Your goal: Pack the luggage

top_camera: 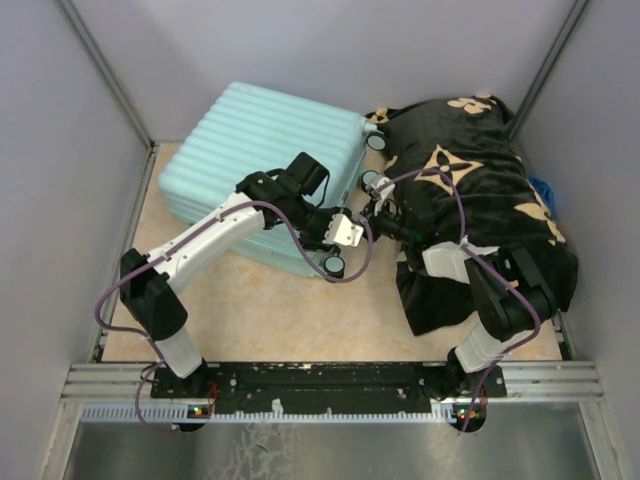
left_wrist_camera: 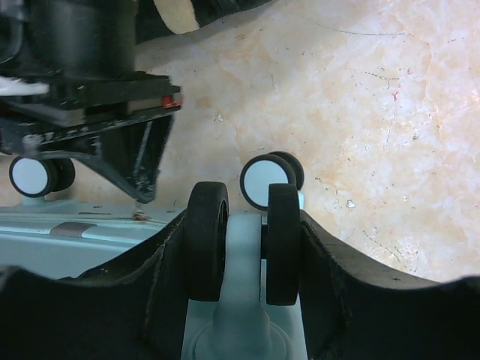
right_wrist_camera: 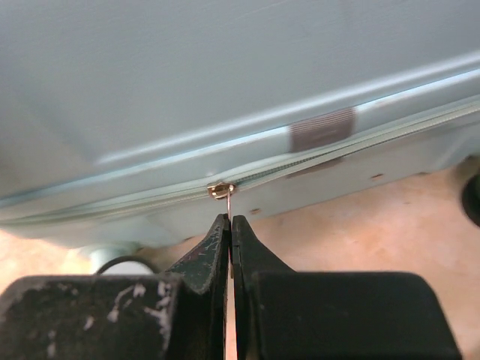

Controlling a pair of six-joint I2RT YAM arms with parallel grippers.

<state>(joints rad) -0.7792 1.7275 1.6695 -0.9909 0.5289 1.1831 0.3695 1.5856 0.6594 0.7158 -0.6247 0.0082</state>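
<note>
Beige, marbled tabletop [top_camera: 270, 315] is filling the floor of the cell. Pale grey wall panels [top_camera: 300, 50] are closing it in at the back and both sides, and an aluminium rail [top_camera: 560, 380] is running along the bottom of the top view.

The mint-blue ribbed suitcase [top_camera: 255, 140] is lying flat and closed in the upper left centre of that view. A black blanket with tan flower motifs [top_camera: 480, 200] is heaped just to its right, filling the right side of the table and partly covered by the right arm. Something blue [top_camera: 541, 192] is peeking out at the blanket's right edge, too hidden to name.

The left gripper [left_wrist_camera: 244, 225] is sitting at the suitcase's lower right corner. Its black fingers [left_wrist_camera: 165, 285] are straddling a twin caster [left_wrist_camera: 207, 240], seeming to press on both outer sides. Another wheel [left_wrist_camera: 264, 184] is showing just behind.

The right gripper [right_wrist_camera: 229, 225] is reaching in from the blanket side, with its jaws pinched together on the thin metal zipper pull [right_wrist_camera: 227, 201]. The pull is hanging from the zipper [right_wrist_camera: 337, 154] along the suitcase's side wall.

Purple cables [top_camera: 115, 300] are looping along both arms.
</note>
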